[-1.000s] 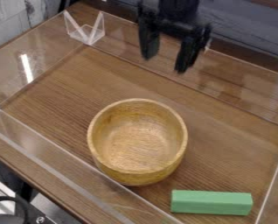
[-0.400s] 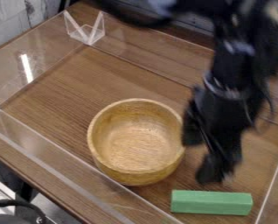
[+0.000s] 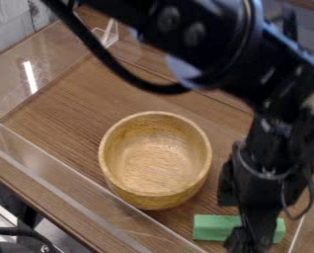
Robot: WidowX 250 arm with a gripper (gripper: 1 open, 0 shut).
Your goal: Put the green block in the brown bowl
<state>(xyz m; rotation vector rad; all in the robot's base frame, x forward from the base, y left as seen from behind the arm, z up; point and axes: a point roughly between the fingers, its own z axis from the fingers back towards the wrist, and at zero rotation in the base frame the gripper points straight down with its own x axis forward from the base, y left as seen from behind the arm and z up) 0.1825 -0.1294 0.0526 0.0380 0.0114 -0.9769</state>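
Blurred black robot arm (image 3: 206,49) sweeping across the upper right, most detail lost to motion smear. Gripper (image 3: 259,235) pointing straight down at the lower right edge, fingers spread apart — one dark finger (image 3: 242,234) left of centre, the other nearer the right, both soft-edged. Fingertips cut off by the bottom border, so contact with anything below not readable.

Green block (image 3: 210,226) lying flat on the wooden tabletop (image 3: 81,104), just beside the bowl's lower right side. Both ends in sight — the part between covered by the gripper. Straddled, as far as can be judged, not pinched; whether the fingers touch it cannot be told.

Brown bowl (image 3: 154,158) upright near the middle, honey-tan wood with visible grain, nothing inside. Right rim close to the gripper, apparently apart from it.

Clear plastic wall (image 3: 67,203) running along the front and left, glare streaks on it. Small transparent stand (image 3: 101,35) at the far back, half hidden behind the arm.
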